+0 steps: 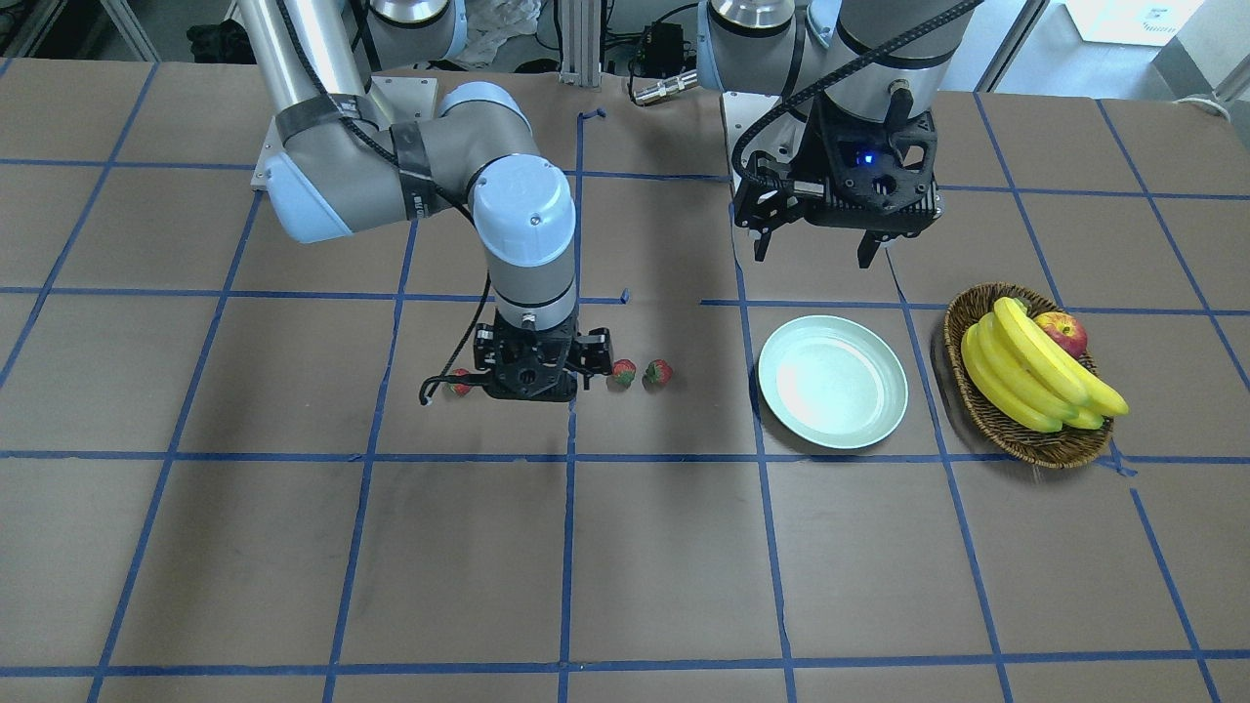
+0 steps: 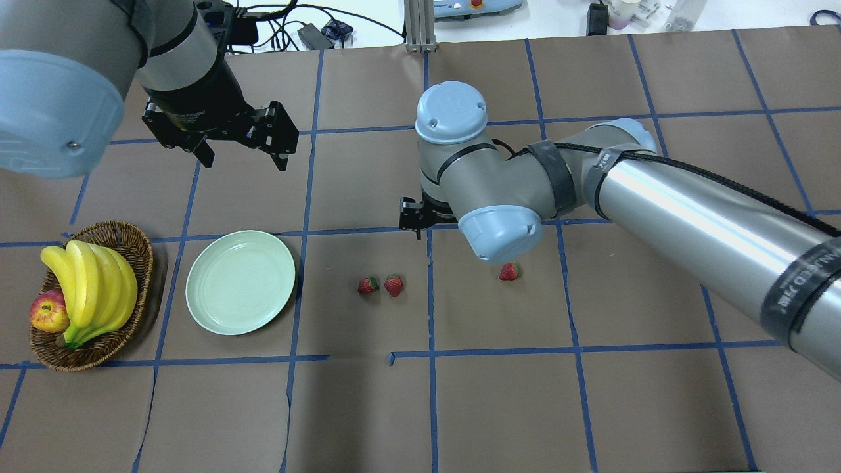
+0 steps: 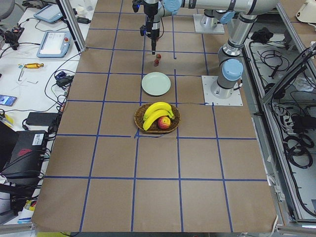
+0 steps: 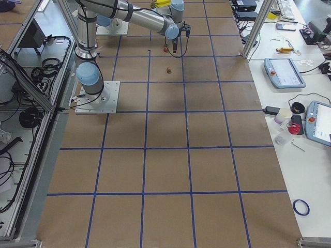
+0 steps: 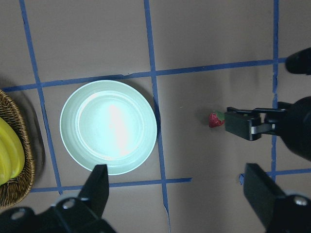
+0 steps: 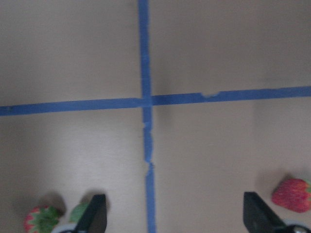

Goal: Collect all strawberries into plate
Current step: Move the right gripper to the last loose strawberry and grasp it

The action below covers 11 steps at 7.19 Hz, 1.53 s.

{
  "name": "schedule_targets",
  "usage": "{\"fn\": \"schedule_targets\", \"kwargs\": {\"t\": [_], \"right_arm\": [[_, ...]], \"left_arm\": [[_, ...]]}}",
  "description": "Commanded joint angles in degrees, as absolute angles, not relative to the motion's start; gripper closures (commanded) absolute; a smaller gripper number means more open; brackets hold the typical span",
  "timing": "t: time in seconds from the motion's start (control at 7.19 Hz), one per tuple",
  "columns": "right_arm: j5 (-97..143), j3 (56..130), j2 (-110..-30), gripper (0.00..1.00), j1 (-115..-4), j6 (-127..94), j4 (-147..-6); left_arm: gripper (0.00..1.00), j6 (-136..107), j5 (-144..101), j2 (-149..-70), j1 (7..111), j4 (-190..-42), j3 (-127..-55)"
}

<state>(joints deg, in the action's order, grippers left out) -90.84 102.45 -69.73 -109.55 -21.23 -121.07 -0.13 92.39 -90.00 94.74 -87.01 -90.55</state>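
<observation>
Looming closest to the overhead lens, the left arm fills the upper left corner with its blue-capped joint. Below it, just beside the plate on that view's left and not touching it, sits a wicker basket that holds a bunch of bananas and an apple. Next comes the left end effector, hanging in the air over the plate and well clear of it, its two fingers spread wide with nothing between them; its wrist camera looks straight down on the plate. The plate lies flat on the brown tabletop, pale green and bare. Near the plate's right side a first strawberry and a second strawberry lie just beside each other on the tabletop. Farther from the plate on that same side hangs the right end effector, pointed down above the tabletop, its fingers parted and gripping nothing; in the overhead view the arm's wrist hides most of it. A third strawberry lies well apart from the plate, past the other two. The right wrist camera shows the first two berries by one finger and the third near the other. Beyond the third berry the right arm stretches away from the plate to the view's right edge
</observation>
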Motion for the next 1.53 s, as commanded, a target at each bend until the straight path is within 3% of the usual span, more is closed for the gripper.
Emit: {"fn": "schedule_targets", "kwargs": {"t": [0.0,0.42,0.56,0.83,0.97,1.11,1.25,1.39], "right_arm": [[-94.04,108.86,-69.96,0.00,-102.78,-11.10,-121.01],[-93.78,112.23,-69.44,0.03,-101.16,-10.55,-124.45],[-92.91,113.54,-69.43,0.22,-101.16,-10.72,-124.45],[-91.07,114.78,-69.52,0.25,-101.16,-11.16,-124.80],[-90.88,114.79,-69.61,0.45,-101.16,-11.08,-124.80],[-90.88,114.44,-69.78,0.75,-101.16,-10.99,-124.80],[-90.88,114.17,-69.96,0.86,-101.16,-10.90,-124.98],[-91.14,113.47,-69.87,0.89,-101.16,-10.72,-125.94]], "left_arm": [[0.00,-0.17,92.29,-90.17,94.75,-87.01,-90.70],[0.00,-0.18,92.29,-90.00,94.75,-87.01,-91.23],[0.00,-0.18,92.29,-90.00,94.75,-87.01,-91.23],[0.00,-0.18,92.29,-90.00,94.75,-87.01,-91.23],[0.00,-0.18,92.29,-90.00,94.75,-87.01,-91.23],[0.00,-0.18,92.29,-90.00,94.75,-87.01,-91.23],[0.00,-0.18,92.29,-90.00,94.75,-87.01,-91.23],[0.00,-0.18,92.37,-90.00,94.75,-87.01,-91.23]]}}
